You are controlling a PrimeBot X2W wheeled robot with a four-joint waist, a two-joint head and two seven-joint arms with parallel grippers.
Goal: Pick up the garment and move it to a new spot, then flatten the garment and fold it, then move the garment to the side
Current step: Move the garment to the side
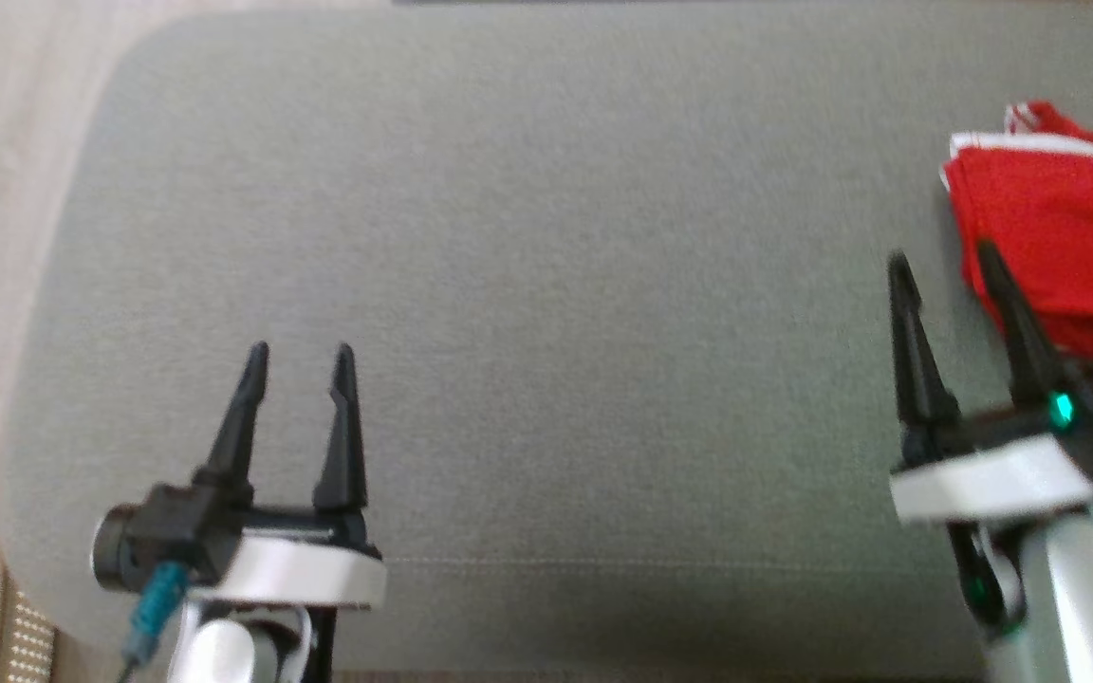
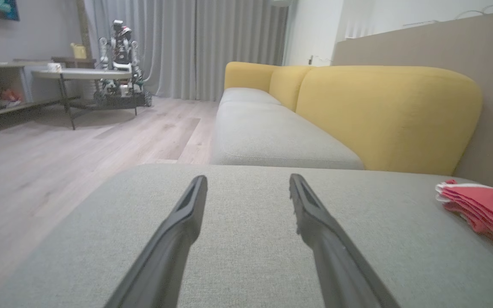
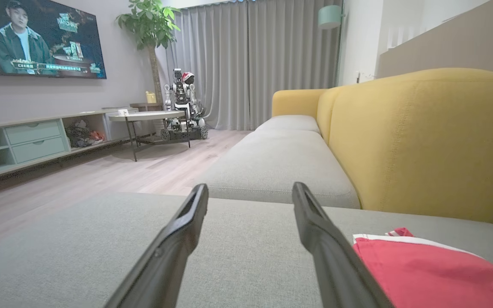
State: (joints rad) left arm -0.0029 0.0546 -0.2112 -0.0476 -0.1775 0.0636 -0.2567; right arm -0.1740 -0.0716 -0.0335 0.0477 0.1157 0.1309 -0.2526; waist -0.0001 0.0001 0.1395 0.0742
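On the grey seat cushion [image 1: 546, 237], toward 3 o'clock in the head view, a red garment [image 1: 1059, 237] with white trim is laid in a folded stack, partly cut off by the picture's edge.

Right gripper [image 1: 942, 252]: seen at 4 o'clock, fingers spread apart, nothing held between them. One finger overlaps the garment's left edge in the head view, but is held high above it, without contact.

Left gripper [image 1: 302, 349]: seen at 7 o'clock, fingers likewise apart and empty, well apart from the garment, over bare cushion.

Yellow sofa [image 2: 383, 111]: seen beyond the cushion at 1 o'clock in the left wrist view.

Wooden floor [image 2: 58, 162]: at 9 o'clock.

Grey curtains [image 2: 186, 42]: drawn, at 12 o'clock.

Television [image 3: 37, 38]: wall-mounted, lit, at 10 o'clock in the right wrist view. A round table [image 3: 148, 115] and a second robot [image 3: 182, 102] are noted beside it, toward the curtains.
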